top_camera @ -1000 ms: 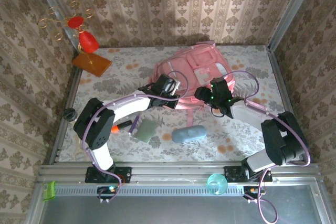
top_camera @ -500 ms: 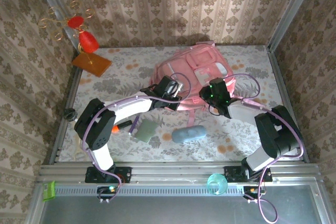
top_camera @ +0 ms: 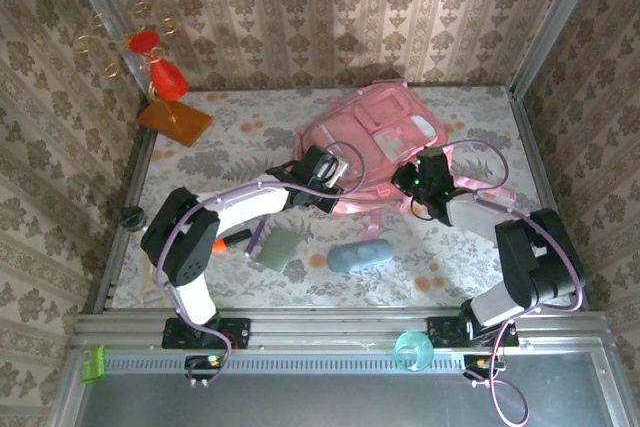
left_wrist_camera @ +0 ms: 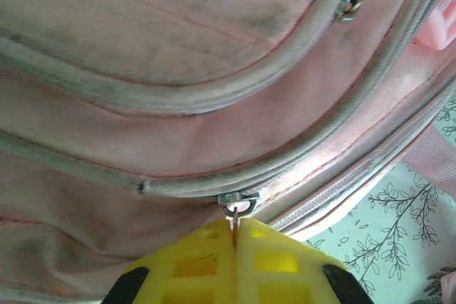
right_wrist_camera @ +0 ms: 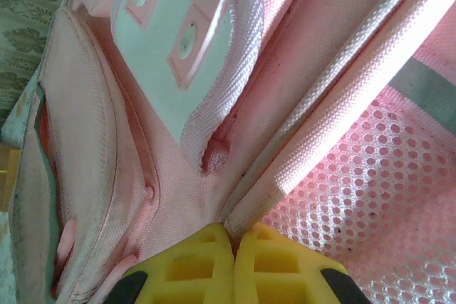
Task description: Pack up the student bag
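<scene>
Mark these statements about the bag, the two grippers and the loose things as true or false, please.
1. The left gripper is shut on a metal zipper pull of the student bag. True.
2. The right gripper hangs open above the table. False: it is shut on a pink strap of the bag.
3. The blue case lies inside the bag. False: it lies on the table, on the near side of the bag.
4. A teal cup stands at the near edge, close to the right arm's base. True.
</scene>
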You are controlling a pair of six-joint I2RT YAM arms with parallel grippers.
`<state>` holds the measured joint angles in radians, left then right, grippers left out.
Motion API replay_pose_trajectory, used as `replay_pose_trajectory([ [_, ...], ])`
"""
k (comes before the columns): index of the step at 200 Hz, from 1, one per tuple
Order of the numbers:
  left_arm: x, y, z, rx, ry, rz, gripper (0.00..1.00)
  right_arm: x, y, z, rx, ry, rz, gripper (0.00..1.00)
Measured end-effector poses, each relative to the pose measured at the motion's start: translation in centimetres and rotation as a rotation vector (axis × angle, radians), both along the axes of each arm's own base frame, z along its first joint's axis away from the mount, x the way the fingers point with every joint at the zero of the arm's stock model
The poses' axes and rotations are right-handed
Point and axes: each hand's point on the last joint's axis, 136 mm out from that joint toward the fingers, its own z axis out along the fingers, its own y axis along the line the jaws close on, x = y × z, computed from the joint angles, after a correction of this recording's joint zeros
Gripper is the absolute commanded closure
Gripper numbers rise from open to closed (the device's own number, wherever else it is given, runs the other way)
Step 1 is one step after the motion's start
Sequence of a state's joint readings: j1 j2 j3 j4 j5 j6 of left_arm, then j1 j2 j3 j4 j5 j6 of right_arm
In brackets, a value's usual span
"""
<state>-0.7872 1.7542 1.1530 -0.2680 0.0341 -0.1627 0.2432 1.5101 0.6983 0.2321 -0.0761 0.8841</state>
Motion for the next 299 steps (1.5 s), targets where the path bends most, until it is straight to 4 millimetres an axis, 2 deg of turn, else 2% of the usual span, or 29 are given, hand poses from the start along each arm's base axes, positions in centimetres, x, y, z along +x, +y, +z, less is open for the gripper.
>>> replay_pose_trajectory([
  [48,0.9,1.4,0.9,-0.008,-0.008,0.006,1.00,0.1,-1.3,0.2,-0.022,0.030,0.067,1.00],
  [91,0.7,1.1,1.0,-0.031,-0.005,-0.011,1.00,1.6,-1.7,0.3,-0.047,0.098,0.128,1.00],
  [123,-0.1,0.2,0.9,-0.046,0.009,-0.028,1.00,2.6,-1.7,0.1,-0.069,0.122,0.160,0.76],
  [163,-0.8,0.0,0.6,-0.033,0.021,-0.023,1.00,1.5,-3.0,0.6,-0.130,0.116,0.135,0.55],
  [179,-0.8,0.1,0.6,-0.030,0.023,-0.020,1.00,0.1,-1.8,1.2,-0.133,0.100,0.160,0.52],
  [191,-0.9,0.1,0.5,-0.022,0.020,-0.019,1.00,-0.9,-0.1,1.4,-0.118,0.090,0.194,0.50],
  [216,-0.9,0.2,0.3,-0.005,0.014,-0.014,1.00,-2.6,3.4,0.8,-0.079,0.101,0.252,0.45],
  [229,-1.0,0.2,0.2,0.003,0.009,-0.013,1.00,-3.2,4.5,0.5,-0.065,0.112,0.268,0.44],
  [259,-0.9,0.2,0.0,0.029,0.000,-0.010,1.00,-3.1,6.1,0.5,-0.026,0.102,0.264,0.46],
  [299,-1.0,0.2,-0.1,0.060,-0.020,-0.008,1.00,-2.2,7.0,-0.2,0.013,0.096,0.226,0.52],
])
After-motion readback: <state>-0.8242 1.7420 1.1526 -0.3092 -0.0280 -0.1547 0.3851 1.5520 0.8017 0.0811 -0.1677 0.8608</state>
